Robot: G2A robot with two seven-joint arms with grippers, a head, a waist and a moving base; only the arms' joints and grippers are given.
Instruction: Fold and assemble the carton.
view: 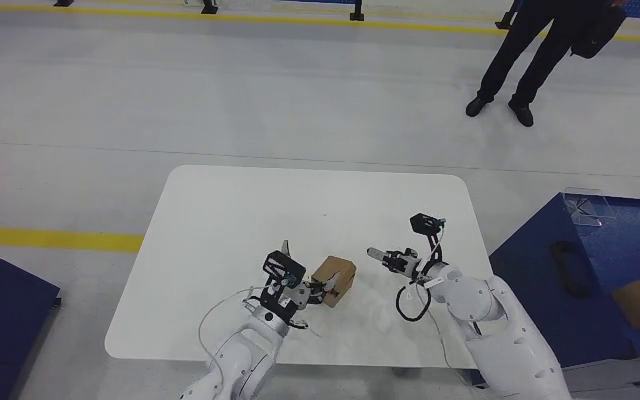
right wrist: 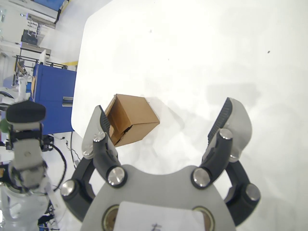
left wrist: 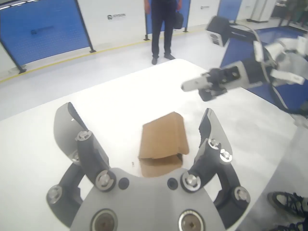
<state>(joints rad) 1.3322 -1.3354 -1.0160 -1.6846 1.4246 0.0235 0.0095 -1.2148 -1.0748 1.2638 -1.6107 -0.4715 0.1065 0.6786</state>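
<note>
Carton [view: 334, 277] lay on its side near the 6 o'clock edge of the tabletop [view: 240, 220]. It was squared into a box, with one end open and its flaps loose.

The open end faced your left gripper [view: 312, 291], which sat at the carton's 8 o'clock. Its fingers [left wrist: 211, 131] were spread wide and held nothing. The carton lay beyond and below them.

Your right gripper [view: 382, 256] hung at the carton's 2 o'clock, just apart, its fingers likewise spread and empty.

Judged step: closing the open end. The next move called for you to brace the far end with the right gripper and press the flaps in with the left. Light cardboard looked likely to slide unbraced.
</note>
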